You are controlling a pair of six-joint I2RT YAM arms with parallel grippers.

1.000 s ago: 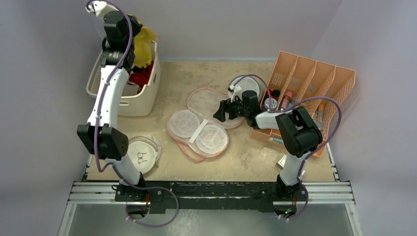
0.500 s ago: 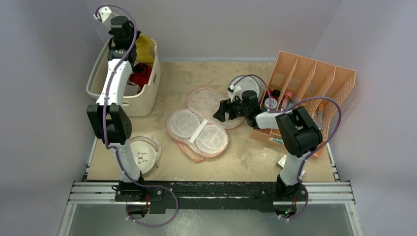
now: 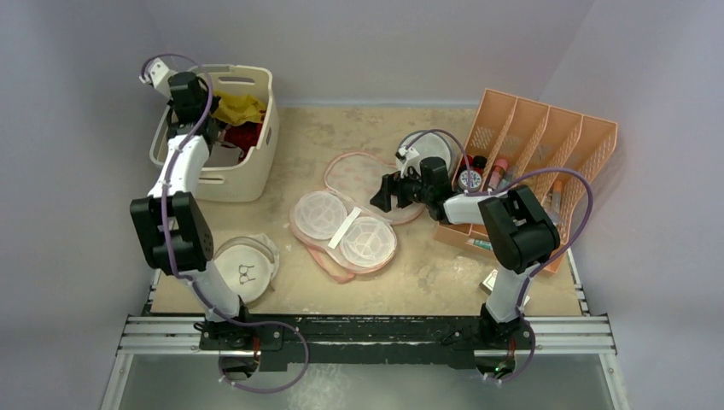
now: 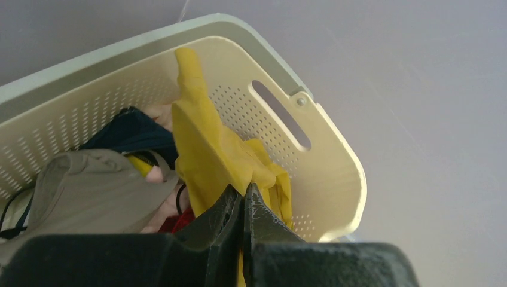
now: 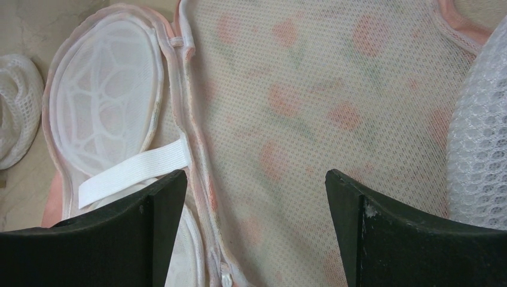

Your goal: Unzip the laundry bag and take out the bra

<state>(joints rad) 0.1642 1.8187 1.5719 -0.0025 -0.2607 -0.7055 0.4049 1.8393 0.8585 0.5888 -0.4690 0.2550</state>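
The laundry bag [image 3: 346,224] lies unzipped and spread open in the middle of the table, showing two white mesh cups and a white strap. Its flower-print flap [image 5: 299,107] lies flat under my right gripper [image 5: 257,176], which is open and empty just above it, at the bag's right side in the top view [image 3: 377,193]. My left gripper [image 4: 244,191] is shut on the mustard-yellow bra [image 4: 209,143] inside the cream basket [image 4: 323,155]. In the top view the left gripper [image 3: 207,118] is over the basket [image 3: 248,184] at the far left, and the bra [image 3: 239,106] drapes over the clothes inside.
A red garment [image 3: 243,135] and grey and dark clothes [image 4: 89,191] fill the basket. A round white mesh bag with a bra icon [image 3: 246,272] lies at the near left. A white mesh drum [image 3: 431,147] and an orange file organiser [image 3: 546,145] stand at the right.
My left arm has come down and to the left, carrying the yellow bra from high above the basket down into it. The right arm and the bag have not moved.
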